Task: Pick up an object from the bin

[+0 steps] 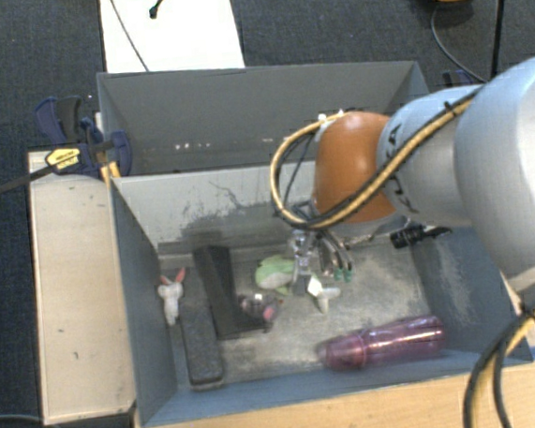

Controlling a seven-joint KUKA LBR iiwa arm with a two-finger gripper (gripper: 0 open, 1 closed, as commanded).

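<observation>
Where the end effector hangs low over the middle of the bin, you see a pale green, rounded lump lying just beside it, on its left as the view presents it. This lump is the thing nearest to it, though you cannot tell whether the two touch. A small white piece lies just below the end effector in the view, close against its tip.

You cannot tell whether the end effector is open or closed: its tip is crowded by these two things, and the orange wrist cover with its looped cables stands directly above it.

Further to the left of the end effector, and a little lower in the view, a small dark thing with a pink spot rests at the foot of a black rectangular block, which lies lengthwise on the bin floor. Beyond the block, a dark grey flat bar lies along the left wall. Just above that bar, a small white figure with pink ears sits near the same wall, well apart from the end effector.

Below and to the right of the end effector, near the front wall, a translucent purple cylinder lies on its side, apart from the other things. The grey arm reaches in from the view's right.
</observation>
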